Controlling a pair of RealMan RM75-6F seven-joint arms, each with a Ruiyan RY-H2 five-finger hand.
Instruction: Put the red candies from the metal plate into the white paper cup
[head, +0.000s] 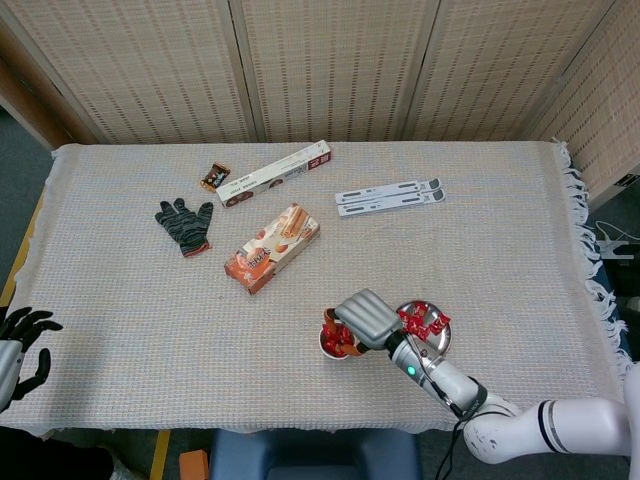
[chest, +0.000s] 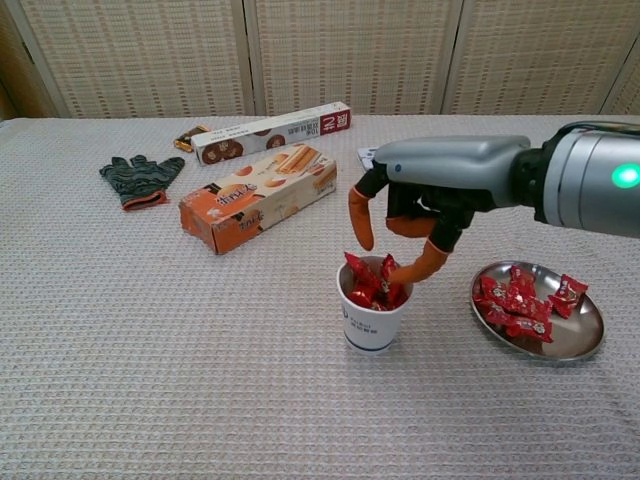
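Observation:
A white paper cup (chest: 371, 315) (head: 331, 345) stands near the table's front, filled with red candies (chest: 371, 283). Right of it a metal plate (chest: 570, 337) (head: 438, 342) holds several more red candies (chest: 520, 297) (head: 421, 320). My right hand (chest: 415, 212) (head: 366, 318) hovers just above the cup's right rim, its orange fingertips (chest: 359, 218) apart and holding nothing. My left hand (head: 20, 338) hangs off the table's front left corner, fingers spread and empty.
An orange biscuit box (chest: 257, 197) lies left behind the cup. A long red-ended box (chest: 272, 132) and a small wrapped snack (chest: 188, 138) lie further back. A dark glove (chest: 140, 178) is at the left. A white folded stand (head: 389, 196) lies at the back.

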